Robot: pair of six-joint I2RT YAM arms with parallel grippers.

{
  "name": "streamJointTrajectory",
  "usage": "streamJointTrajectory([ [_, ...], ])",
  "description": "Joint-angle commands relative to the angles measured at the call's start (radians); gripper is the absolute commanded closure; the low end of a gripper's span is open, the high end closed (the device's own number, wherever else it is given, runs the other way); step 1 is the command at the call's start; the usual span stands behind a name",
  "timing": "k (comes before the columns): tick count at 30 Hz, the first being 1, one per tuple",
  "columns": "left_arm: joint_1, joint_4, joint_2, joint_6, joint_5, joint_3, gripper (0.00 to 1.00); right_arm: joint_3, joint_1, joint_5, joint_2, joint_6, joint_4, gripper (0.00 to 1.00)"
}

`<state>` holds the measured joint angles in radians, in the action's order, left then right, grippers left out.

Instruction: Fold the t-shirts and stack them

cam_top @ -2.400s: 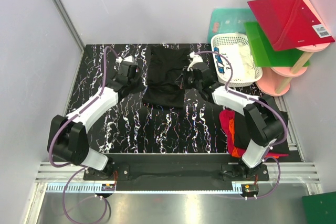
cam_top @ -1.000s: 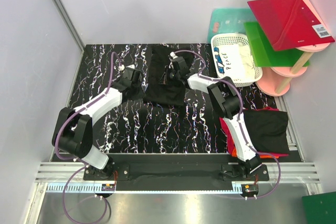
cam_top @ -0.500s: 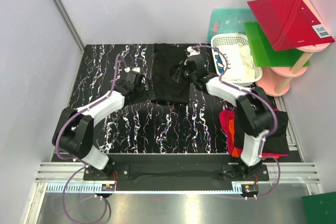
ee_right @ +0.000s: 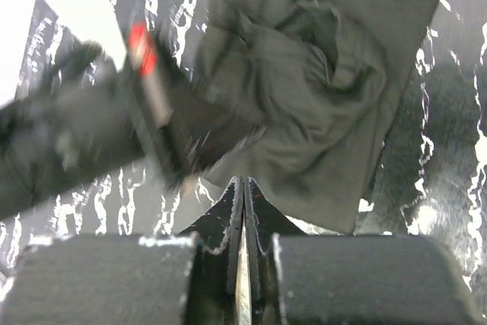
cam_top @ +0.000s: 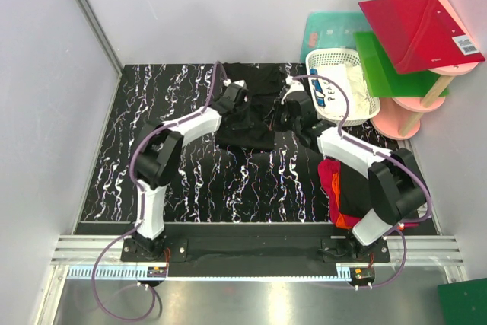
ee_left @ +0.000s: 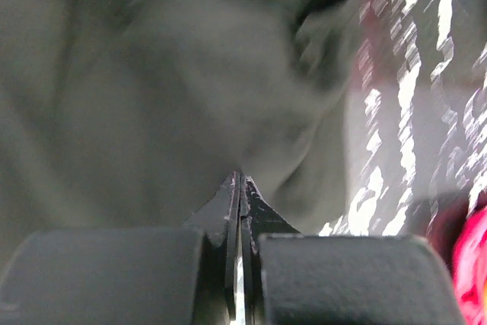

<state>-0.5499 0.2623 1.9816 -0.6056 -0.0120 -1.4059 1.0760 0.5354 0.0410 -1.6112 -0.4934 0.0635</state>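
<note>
Upper middle of the top view: your left hand [cam_top: 232,100] now sits over the left part of the black tee [cam_top: 255,131]. Half a second ago it was at the tee's left edge, further toward the left of the frame, and the whole left arm has swung right with it. The elbow now rises at centre left.

Your right hand [cam_top: 291,117] has drawn back to the right. It was over the tee's upper right part and is still over its right part, near the white basket [cam_top: 332,55].

Both hands are closed. In the left wrist view the fingers [ee_left: 221,215] meet tip to tip against blurred dark cloth, and you cannot tell whether any fabric is caught between them. In the right wrist view the fingers [ee_right: 221,218] are pressed together with nothing between them, their tips over the tee's near edge.

The tee lies rumpled on the marbled worktop [cam_top: 190,180] at upper centre, more bunched than in the earlier frame. The stack [cam_top: 384,180] of folded tees, black on top with red and orange showing beneath, rests unmoved at the lower right of the worktop, beside the right arm.
</note>
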Motion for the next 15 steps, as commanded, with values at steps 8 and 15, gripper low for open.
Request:
streamJointTrajectory([
  [8,-0.002,0.342,0.255,-0.039,-0.049,-0.374,1.00,-0.053,-0.003,0.000,0.039,0.007,-0.013,0.94],
  [15,-0.024,0.218,0.105,-0.075,-0.114,-0.046,1.00,-0.103,-0.005,-0.010,0.109,0.004,-0.057,0.92],
])
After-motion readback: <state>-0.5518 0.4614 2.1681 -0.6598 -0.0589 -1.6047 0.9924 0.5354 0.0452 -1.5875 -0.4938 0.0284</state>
